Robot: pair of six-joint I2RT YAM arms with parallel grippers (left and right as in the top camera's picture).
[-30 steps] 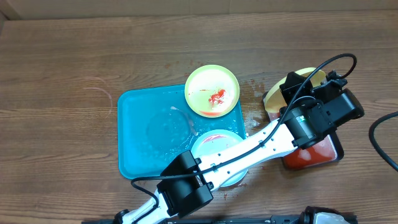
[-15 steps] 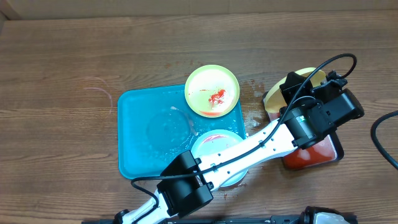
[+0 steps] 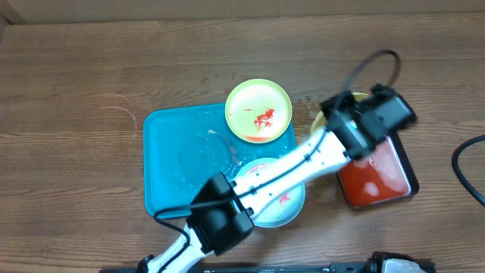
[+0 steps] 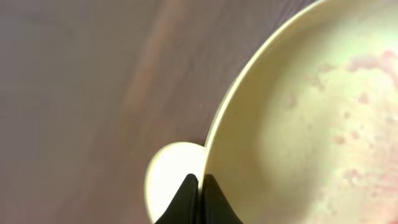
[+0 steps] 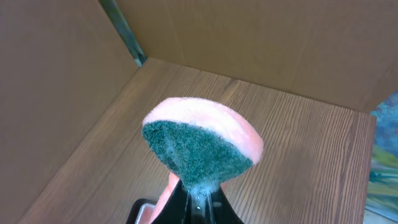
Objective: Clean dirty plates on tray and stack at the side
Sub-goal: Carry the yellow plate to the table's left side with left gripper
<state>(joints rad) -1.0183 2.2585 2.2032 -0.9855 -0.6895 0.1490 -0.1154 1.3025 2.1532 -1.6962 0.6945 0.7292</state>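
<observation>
Two sit smeared on the tray: green plate, pale plate. The left gripper pinches the third plate by its rim; the right gripper clamps a sponge. None looks stacked.

Green plate with red sauce: 1, upper centre of overhead. Pale plate: 1, lower centre, partly under the arm. Yellow plate: 1, fills the right of the left wrist view. So 3 plates in all. Blue tray: 1, centre left. Black tray of red liquid: 1, right. Sponge, pink with green face: 1, centre of right wrist view. Arms in overhead: 2, one barely showing at the bottom right edge. Black cable: 1, right edge.
</observation>
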